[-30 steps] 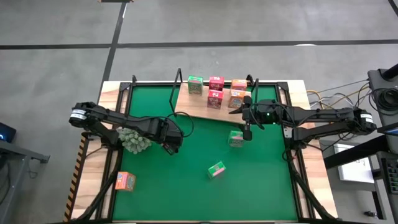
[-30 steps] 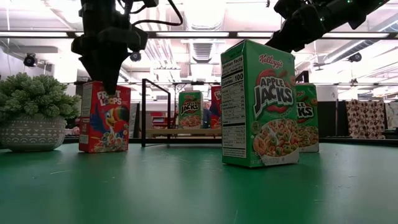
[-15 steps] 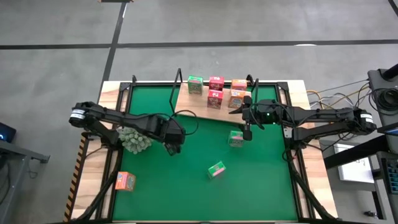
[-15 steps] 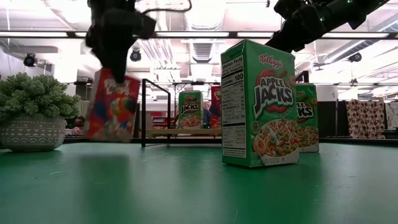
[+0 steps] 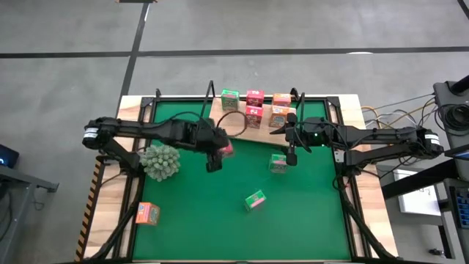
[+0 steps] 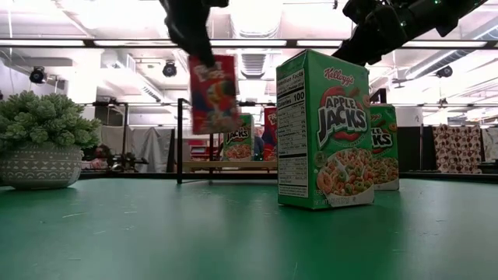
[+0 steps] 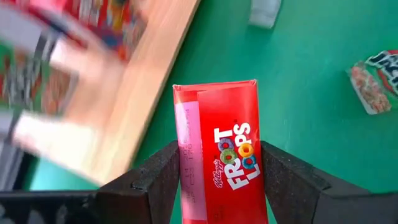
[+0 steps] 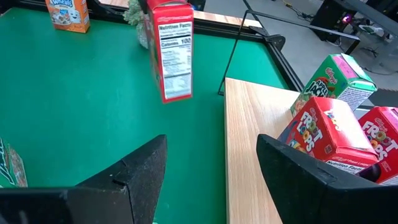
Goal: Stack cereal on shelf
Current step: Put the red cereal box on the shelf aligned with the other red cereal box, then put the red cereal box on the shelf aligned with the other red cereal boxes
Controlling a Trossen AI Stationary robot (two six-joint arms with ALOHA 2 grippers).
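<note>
High view shows the left gripper (image 5: 215, 152) clamped on a red cereal box (image 5: 225, 149), carried above the green mat (image 5: 220, 213) just short of the shelf (image 5: 234, 130). Boxes already crowd the board, so a low or hasty approach could, I judge, knock them over, and the held box could snag the wire upright. The left arm reaches across from its side. The right gripper (image 5: 291, 155) hangs with fingers apart beside a green box (image 5: 278, 163).

Left tool (image 7: 217, 186) clamped, right tool (image 8: 211, 180) agape
</note>
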